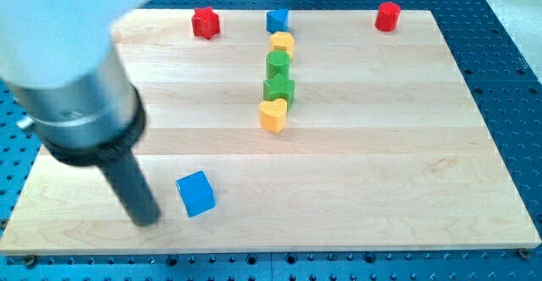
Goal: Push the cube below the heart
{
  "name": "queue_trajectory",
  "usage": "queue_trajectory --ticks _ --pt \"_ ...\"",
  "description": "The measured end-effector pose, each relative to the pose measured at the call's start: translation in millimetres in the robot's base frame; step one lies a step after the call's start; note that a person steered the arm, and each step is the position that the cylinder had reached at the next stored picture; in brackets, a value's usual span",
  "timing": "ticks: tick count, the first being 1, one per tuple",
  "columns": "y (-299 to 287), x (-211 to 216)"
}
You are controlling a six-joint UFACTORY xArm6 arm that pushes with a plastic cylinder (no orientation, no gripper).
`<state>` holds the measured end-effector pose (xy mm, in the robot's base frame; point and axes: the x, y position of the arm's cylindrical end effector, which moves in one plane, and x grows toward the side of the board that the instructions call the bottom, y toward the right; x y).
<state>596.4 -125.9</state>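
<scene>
While my tip point(149, 222) rests on the pale wood-grain tabletop point(381, 162), the smooth blue cube point(196, 193) sits just to its right, well apart from the yellow heart point(273, 115); the rod has no fingers.
</scene>
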Motion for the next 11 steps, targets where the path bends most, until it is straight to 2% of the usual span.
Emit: queue_trajectory --ticks 2,3,4,6,7,8,9,10,11 --pt "86.1 -72.7" --pt "99.5 -84.4" --pt "66.1 -79.1" --pt "66.0 -124.1" --pt "65.6 -68.4" --pt "80.4 21.3" --pt "91.5 22.4" --pt "141.9 21.7" --pt "143.2 21.7"
